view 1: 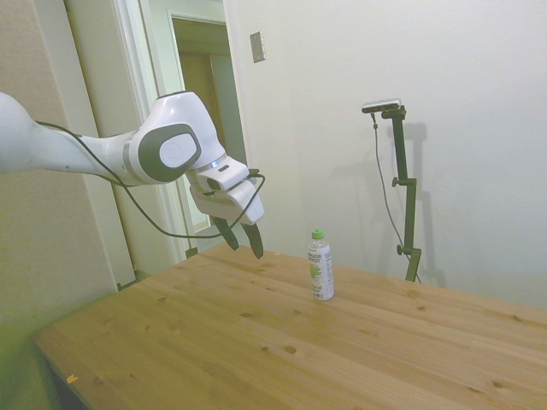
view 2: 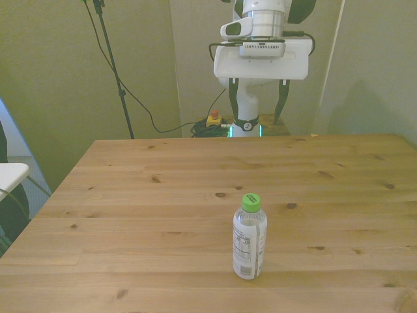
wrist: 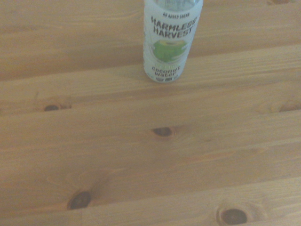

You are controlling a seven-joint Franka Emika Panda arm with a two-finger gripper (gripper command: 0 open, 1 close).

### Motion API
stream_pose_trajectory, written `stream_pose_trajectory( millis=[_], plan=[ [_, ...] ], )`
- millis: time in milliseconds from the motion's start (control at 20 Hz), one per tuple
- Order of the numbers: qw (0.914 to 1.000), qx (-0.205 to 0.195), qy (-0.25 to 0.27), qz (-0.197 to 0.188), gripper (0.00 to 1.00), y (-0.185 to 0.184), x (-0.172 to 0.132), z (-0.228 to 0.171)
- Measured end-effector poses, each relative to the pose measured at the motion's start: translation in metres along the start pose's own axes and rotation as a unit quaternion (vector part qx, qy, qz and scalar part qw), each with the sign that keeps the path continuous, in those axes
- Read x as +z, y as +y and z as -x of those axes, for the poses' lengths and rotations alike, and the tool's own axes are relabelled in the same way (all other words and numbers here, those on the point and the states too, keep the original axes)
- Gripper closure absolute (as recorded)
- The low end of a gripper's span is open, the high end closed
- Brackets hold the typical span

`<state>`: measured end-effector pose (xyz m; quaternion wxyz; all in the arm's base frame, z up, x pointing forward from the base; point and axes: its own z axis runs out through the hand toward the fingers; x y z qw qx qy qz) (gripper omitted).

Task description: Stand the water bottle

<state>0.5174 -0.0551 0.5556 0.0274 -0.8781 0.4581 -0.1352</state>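
The bottle [view 2: 249, 241] has a green cap [view 2: 251, 201] and a white label with green art. The table [view 2: 130, 195] is light brown wood with dark knots.
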Motion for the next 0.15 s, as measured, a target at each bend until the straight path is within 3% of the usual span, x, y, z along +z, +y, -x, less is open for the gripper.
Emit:
stream_pose_trajectory(
  millis=[150],
  plan=[
    [0.9999, -0.011, -0.006, 0.011, 0.0, 0.0044, 0.0018, -0.0008]
  ],
)
